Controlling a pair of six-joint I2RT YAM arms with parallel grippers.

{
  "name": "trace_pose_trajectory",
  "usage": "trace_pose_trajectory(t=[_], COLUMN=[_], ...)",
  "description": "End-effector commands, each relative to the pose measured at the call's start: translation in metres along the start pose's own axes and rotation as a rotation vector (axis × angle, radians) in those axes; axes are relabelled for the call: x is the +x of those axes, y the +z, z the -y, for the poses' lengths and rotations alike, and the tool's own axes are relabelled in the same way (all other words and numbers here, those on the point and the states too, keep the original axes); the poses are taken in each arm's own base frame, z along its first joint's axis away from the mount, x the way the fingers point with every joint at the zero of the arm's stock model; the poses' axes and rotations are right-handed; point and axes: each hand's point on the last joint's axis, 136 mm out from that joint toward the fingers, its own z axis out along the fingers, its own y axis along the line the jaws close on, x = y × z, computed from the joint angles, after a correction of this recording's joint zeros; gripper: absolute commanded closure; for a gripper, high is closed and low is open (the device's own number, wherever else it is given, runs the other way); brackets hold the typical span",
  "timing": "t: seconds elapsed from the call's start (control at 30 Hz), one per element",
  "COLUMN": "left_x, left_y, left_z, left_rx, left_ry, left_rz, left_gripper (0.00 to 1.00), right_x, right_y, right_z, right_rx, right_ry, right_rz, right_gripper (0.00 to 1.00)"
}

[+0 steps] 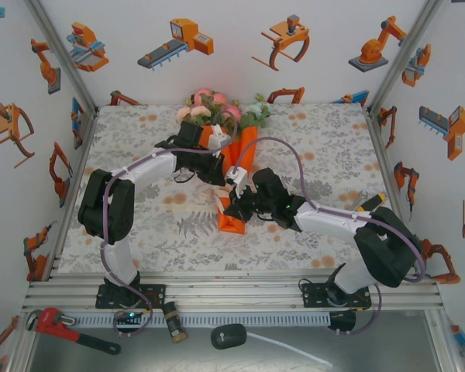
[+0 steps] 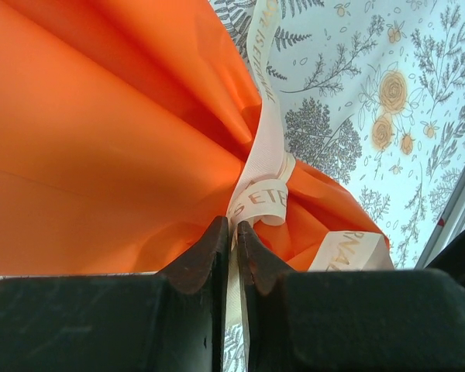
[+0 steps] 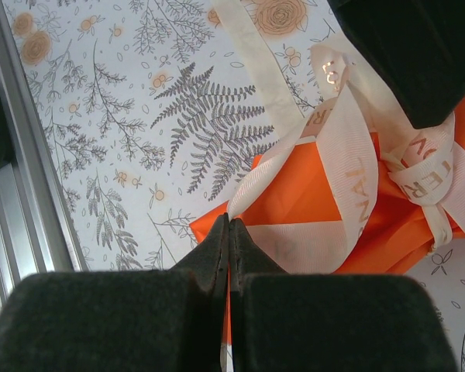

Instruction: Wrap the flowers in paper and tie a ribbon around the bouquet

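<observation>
The bouquet (image 1: 236, 167) lies on the tablecloth as an orange paper cone, its pink and cream flowers (image 1: 211, 108) and green leaves at the far wide end. The paper (image 2: 101, 132) fans out broadly in the left wrist view. A cream ribbon (image 2: 265, 198) with gold lettering loops round the cone's narrow neck. My left gripper (image 2: 232, 229) is closing on a strand of that ribbon at the neck. My right gripper (image 3: 229, 225) is shut on another ribbon (image 3: 349, 186) strand beside the cone's pointed end (image 1: 232, 221). Both grippers meet over the lower part of the cone (image 1: 236, 190).
The floral tablecloth (image 1: 325, 139) covers the table between white walls with robot prints. An aluminium rail (image 1: 232, 291) runs along the near edge. In front of it lie a red pipe wrench (image 1: 58, 325), a black mouse-like object (image 1: 229, 335) and a white cable.
</observation>
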Motion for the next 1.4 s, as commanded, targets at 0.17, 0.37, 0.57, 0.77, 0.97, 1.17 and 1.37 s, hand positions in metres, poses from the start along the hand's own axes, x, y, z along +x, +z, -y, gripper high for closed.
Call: trace_pose_trajectory(t=[0.17, 0.37, 0.57, 0.77, 0.97, 1.17, 1.37], left_x=[-0.013, -0.038, -0.032, -0.023, -0.022, -0.022, -0.022], left_y=[-0.008, -0.034, -0.037, -0.026, -0.027, -0.027, -0.027], left_z=[0.009, 0.026, 0.031, 0.027, 0.022, 0.021, 0.024], left_rx=[0.019, 0.007, -0.021, -0.034, -0.074, -0.072, -0.061], left_ry=[0.002, 0.025, 0.013, -0.025, -0.040, -0.056, -0.064], left_rz=[0.056, 0.178, 0.234, 0.215, 0.214, 0.220, 0.228], left_gripper=[0.90, 0.95, 0.96, 0.96, 0.96, 0.96, 0.96], right_x=[-0.009, -0.012, -0.030, -0.053, -0.060, -0.063, -0.052], right_y=[-0.008, -0.011, -0.020, -0.015, 0.002, 0.011, 0.007], right_z=[-0.003, 0.001, 0.022, 0.037, 0.058, 0.091, 0.104], right_rx=[-0.008, 0.023, 0.112, 0.123, 0.170, 0.315, 0.394], right_ry=[-0.014, -0.007, 0.043, 0.069, 0.070, 0.059, 0.073], right_rz=[0.027, 0.044, 0.124, 0.209, 0.234, 0.239, 0.224], right_gripper=[1.00, 1.00, 1.00, 1.00, 1.00, 1.00, 0.89])
